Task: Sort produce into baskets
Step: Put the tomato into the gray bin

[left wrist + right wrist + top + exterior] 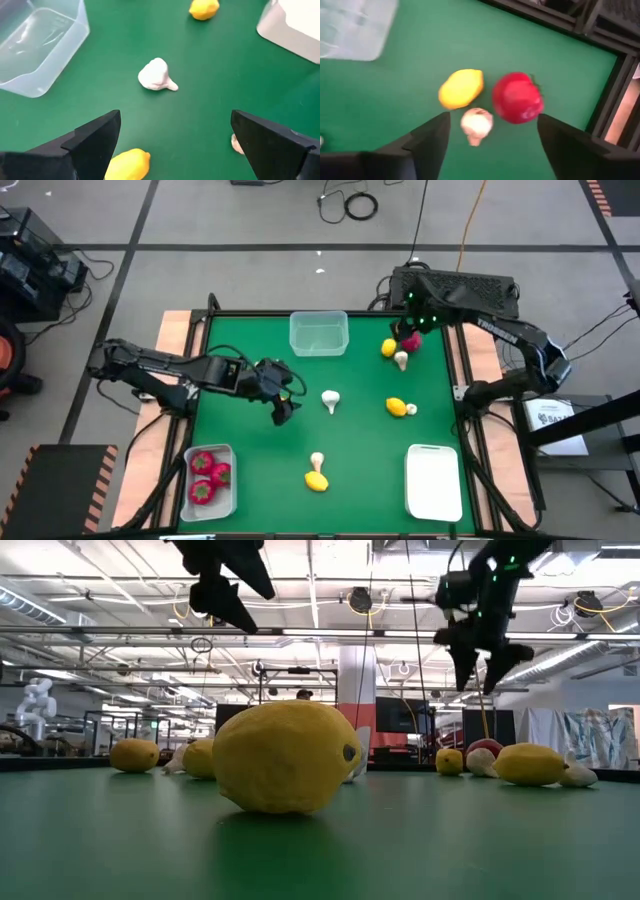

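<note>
Produce is lying scattered on my green worktop (250, 470): a lemon (461, 88), a garlic bulb and a red piece (517, 97) are clustering at the far right, directly under my right gripper (411, 340), whose jaws are hanging open and empty. My left gripper (282, 411) is hovering mid-worktop, jaws wide, beside another garlic bulb. Three red pieces are sitting in the near-left basket (228, 498).
</note>
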`<act>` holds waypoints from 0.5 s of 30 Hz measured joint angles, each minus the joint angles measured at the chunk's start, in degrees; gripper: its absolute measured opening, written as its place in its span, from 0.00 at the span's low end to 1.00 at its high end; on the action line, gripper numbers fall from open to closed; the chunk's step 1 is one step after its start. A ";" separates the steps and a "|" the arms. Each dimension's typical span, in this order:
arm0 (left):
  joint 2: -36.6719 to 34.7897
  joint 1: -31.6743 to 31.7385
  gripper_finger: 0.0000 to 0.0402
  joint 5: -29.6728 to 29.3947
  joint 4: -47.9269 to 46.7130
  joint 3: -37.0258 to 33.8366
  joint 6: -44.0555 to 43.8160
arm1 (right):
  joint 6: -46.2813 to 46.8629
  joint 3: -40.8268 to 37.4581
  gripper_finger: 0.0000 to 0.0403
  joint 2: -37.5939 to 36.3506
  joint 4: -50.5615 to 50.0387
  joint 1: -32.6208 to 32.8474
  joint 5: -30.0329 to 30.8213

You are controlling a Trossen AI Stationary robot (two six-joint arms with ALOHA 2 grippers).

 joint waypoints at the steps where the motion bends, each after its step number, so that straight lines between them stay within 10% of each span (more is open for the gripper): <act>1: 0.00 0.34 0.96 0.00 -0.01 0.00 -0.01 | -1.40 0.00 0.75 0.72 0.13 -1.48 -0.69; 15: 0.00 1.56 0.96 0.04 -0.15 0.00 -1.67 | -6.81 0.00 0.88 10.66 2.47 -8.85 -2.47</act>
